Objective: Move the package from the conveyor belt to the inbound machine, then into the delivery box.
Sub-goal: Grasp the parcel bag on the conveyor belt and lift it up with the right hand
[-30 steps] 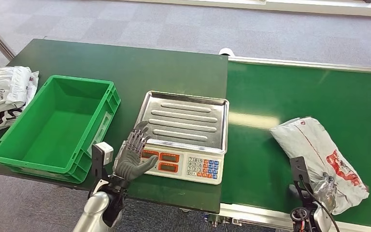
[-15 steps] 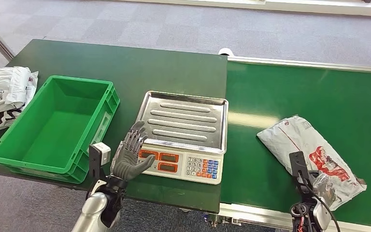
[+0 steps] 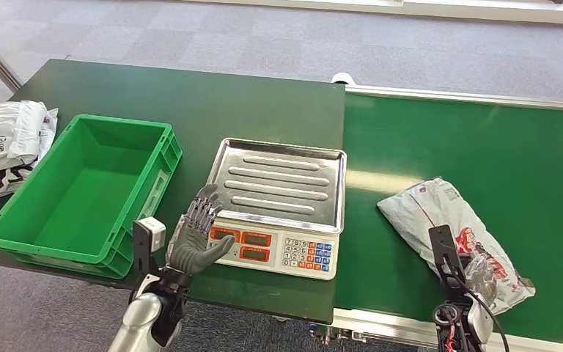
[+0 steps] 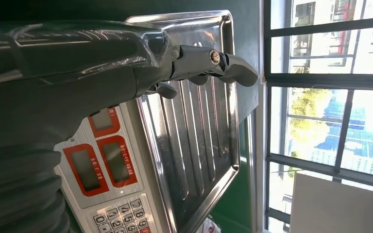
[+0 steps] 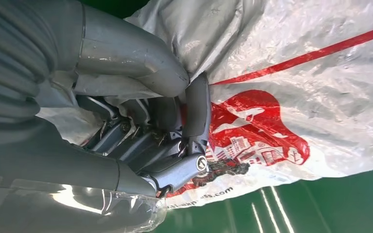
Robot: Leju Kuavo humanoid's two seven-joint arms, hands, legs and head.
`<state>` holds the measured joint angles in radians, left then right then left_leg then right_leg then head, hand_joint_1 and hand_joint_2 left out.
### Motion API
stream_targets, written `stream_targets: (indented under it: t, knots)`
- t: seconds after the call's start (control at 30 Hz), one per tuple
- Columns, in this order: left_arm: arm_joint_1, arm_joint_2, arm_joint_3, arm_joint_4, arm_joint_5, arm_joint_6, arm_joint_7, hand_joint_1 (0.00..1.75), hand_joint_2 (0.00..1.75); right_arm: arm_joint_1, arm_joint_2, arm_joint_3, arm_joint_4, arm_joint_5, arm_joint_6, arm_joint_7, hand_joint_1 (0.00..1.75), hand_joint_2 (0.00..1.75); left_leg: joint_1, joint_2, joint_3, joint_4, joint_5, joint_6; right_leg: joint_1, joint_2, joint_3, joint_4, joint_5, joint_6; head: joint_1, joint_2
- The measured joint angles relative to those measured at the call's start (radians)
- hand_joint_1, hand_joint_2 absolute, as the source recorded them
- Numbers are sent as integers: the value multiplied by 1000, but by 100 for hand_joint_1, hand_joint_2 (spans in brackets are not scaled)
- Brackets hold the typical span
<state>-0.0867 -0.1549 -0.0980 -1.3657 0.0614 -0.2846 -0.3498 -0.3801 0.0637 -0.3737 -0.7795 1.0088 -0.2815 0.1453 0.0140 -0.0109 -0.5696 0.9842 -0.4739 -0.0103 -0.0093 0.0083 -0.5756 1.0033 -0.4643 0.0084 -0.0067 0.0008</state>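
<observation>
Comparing against a second ago, you will note the package (image 3: 454, 235) has shifted along the belt (image 3: 484, 147) toward the scale (image 3: 282, 202) — dragged by the right hand (image 5: 175, 141), whose fingers are closed on the bag's near end. It still lies on the belt, not yet lifted. The left hand (image 3: 198, 238) hovers spread at the scale's front corner, holding nothing. Judgement: transfer to the scale is under way — the bin (image 3: 81, 191) comes later.
</observation>
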Motion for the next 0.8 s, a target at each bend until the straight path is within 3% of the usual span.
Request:
stream_targets:
  t: [0.1,0.3,0.5,0.67,0.8]
  knots:
    - [2,0,0,-2,0,1,0,0,175,4,0,9,-7,-22,-7,-21,175,175,0,0,0,0,0,0,0,0,0,0,0,0,0,0]
    - [7,2,0,-17,2,3,-2,0,175,27,20,13,-95,-251,-77,-288,175,175,0,0,0,0,0,0,0,0,0,0,0,0,0,0]
    - [8,3,0,-18,4,3,-5,0,175,50,36,16,-184,-318,-86,-346,175,175,0,0,0,0,0,0,0,0,0,0,0,0,0,0]
    - [1,5,-4,-16,15,3,-22,0,175,81,59,30,-293,-511,-142,-557,175,175,0,0,0,0,0,0,0,0,0,0,0,0,0,0]
    - [-8,6,-8,-9,20,3,-38,0,175,117,79,52,-413,-598,-200,-646,175,175,0,0,0,0,0,0,0,0,-1,0,0,0,0,0]
